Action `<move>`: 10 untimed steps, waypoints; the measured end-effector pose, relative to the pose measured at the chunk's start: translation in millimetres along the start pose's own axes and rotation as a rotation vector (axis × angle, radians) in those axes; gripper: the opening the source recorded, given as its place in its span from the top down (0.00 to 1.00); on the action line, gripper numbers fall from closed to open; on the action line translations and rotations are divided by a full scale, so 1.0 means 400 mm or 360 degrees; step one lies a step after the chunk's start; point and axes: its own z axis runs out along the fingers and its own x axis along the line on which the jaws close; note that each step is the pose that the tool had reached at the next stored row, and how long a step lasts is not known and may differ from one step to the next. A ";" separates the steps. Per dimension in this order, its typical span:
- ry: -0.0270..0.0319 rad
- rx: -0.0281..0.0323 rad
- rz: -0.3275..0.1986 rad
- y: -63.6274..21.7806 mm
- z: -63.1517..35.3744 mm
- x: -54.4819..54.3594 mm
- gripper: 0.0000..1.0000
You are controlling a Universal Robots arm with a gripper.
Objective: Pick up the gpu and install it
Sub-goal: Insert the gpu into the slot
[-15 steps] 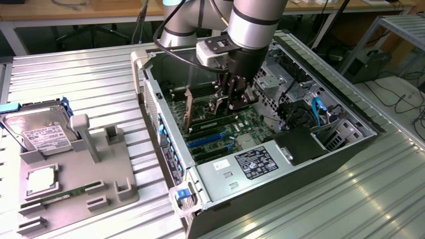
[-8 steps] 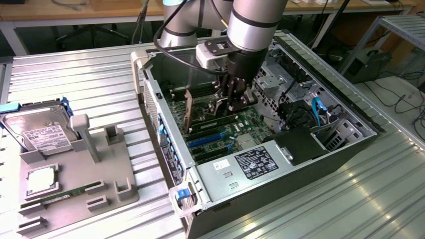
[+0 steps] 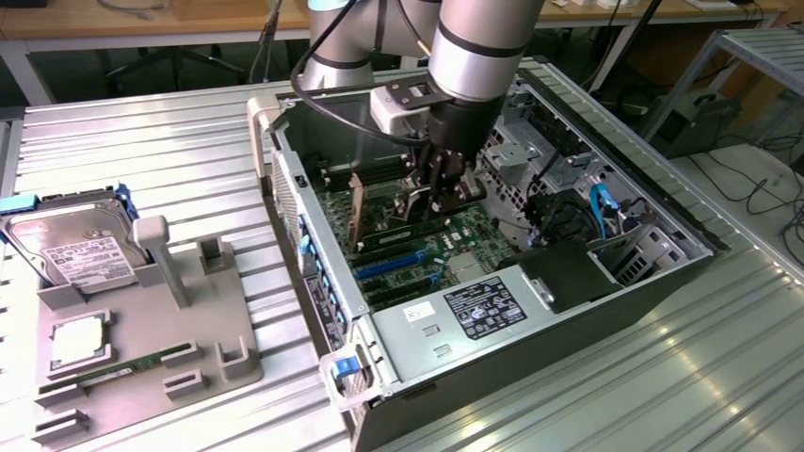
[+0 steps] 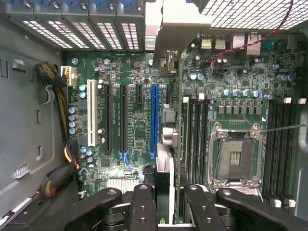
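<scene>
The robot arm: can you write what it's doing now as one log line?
gripper: shut on gpu | place: inside computer case, above motherboard | gpu: held on edge, not yet seated

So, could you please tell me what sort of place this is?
Probably a robotics lab or workshop: an open computer case lies on a ribbed metal table, a grey parts fixture beside it, wooden benches behind.

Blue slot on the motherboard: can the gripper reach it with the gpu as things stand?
Probably yes. The gripper holds the gpu edge-on right beside the blue slot, which looks empty, as do the black slots next to it. Nothing seems to lie across it.
</scene>
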 end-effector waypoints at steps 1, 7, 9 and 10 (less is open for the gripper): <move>-0.00001 0.00000 0.0000 0.000 0.001 0.000 0.73; -0.00003 0.00002 0.0002 0.000 0.010 0.000 0.73; -0.00002 0.00002 0.0005 0.000 0.013 0.000 0.73; -0.00001 0.00003 0.0008 0.001 0.015 0.000 0.73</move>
